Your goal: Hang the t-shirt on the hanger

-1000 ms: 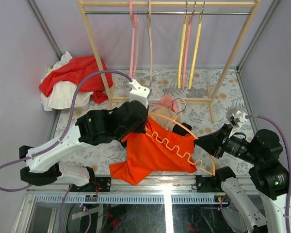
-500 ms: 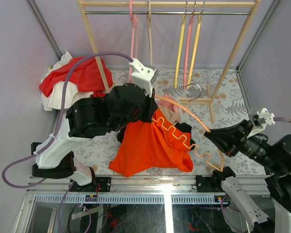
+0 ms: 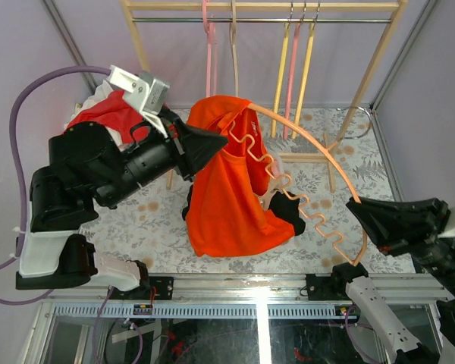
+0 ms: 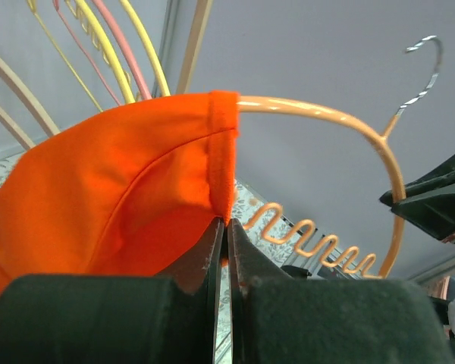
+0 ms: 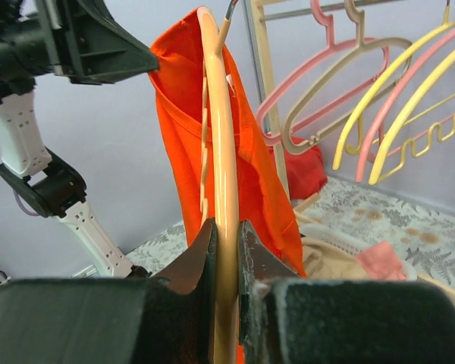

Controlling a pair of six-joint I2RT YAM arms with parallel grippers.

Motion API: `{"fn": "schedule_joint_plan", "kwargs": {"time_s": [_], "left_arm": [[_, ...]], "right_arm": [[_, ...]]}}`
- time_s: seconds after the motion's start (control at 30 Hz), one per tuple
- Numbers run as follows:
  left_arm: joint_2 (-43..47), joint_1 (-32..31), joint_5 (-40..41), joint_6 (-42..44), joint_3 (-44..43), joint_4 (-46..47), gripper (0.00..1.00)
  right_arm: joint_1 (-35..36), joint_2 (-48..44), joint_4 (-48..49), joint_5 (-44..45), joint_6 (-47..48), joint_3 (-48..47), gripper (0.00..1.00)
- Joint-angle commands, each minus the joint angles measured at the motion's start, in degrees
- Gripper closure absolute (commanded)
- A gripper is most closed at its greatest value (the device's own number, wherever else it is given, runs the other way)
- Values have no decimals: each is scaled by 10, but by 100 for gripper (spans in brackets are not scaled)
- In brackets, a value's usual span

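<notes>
Left gripper (image 4: 226,226), clamped on the t-shirt (image 4: 114,189) edge, should draw cloth along the hanger (image 4: 318,114) toward the right gripper (image 5: 226,227), itself clamped on the hanger's end.

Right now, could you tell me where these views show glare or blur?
Top view: sharp, with a glare strip on the near metal rail. Left wrist view: t-shirt crisp, its own fingers dark and soft. Right wrist view: a long shine runs along the hanger, blurred nearest the lens.
</notes>
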State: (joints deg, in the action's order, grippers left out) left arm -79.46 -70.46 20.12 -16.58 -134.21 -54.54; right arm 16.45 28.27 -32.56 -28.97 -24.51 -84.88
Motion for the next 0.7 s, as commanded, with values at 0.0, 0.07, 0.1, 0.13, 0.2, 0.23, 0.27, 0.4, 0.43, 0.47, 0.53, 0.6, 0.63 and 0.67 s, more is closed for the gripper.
{"fn": "schedule_joint_plan", "kwargs": {"time_s": [0.0, 0.07, 0.1, 0.13, 0.2, 0.23, 0.27, 0.4, 0.43, 0.47, 0.53, 0.6, 0.63, 0.67], "left_arm": [[21, -4, -22, -12, 79, 37, 100], [36, -5, -10, -32, 132, 23, 100], [40, -4, -3, -43, 167, 14, 100], [46, -4, -2, -52, 189, 6, 100], [51, -5, -6, -69, 232, -5, 100], [52, -6, -5, -77, 248, -12, 100], [51, -9, -1, -83, 262, -18, 100], [53, -17, 14, -102, 306, -25, 100], [53, -19, 12, -104, 315, -26, 100], [52, -21, 12, -106, 321, -28, 100], [49, -23, 20, -113, 327, -40, 100], [50, -26, 28, -121, 329, -58, 100], [51, -28, 30, -124, 329, -63, 100], [53, -29, 29, -125, 330, -65, 100]], "right_arm": [[0, -39, 16, -3, -16, -26, 100], [0, -62, -30, -20, -14, -17, 100], [0, -71, -59, -32, -10, -15, 100], [0, -79, -88, -35, -6, -15, 100], [0, -100, -135, -52, 1, -1, 100], [0, -107, -158, -56, 5, 6, 100], [0, -113, -182, -61, 8, 13, 100], [0, -130, -259, -60, 34, 50, 100], [0, -136, -266, -58, 33, 62, 100], [1, -139, -266, -60, 30, 78, 100], [0, -140, -269, -68, 28, 94, 100], [1, -136, -277, -59, 32, 103, 100], [0, -135, -276, -59, 33, 108, 100], [0, -132, -272, -63, 33, 116, 100]]}}
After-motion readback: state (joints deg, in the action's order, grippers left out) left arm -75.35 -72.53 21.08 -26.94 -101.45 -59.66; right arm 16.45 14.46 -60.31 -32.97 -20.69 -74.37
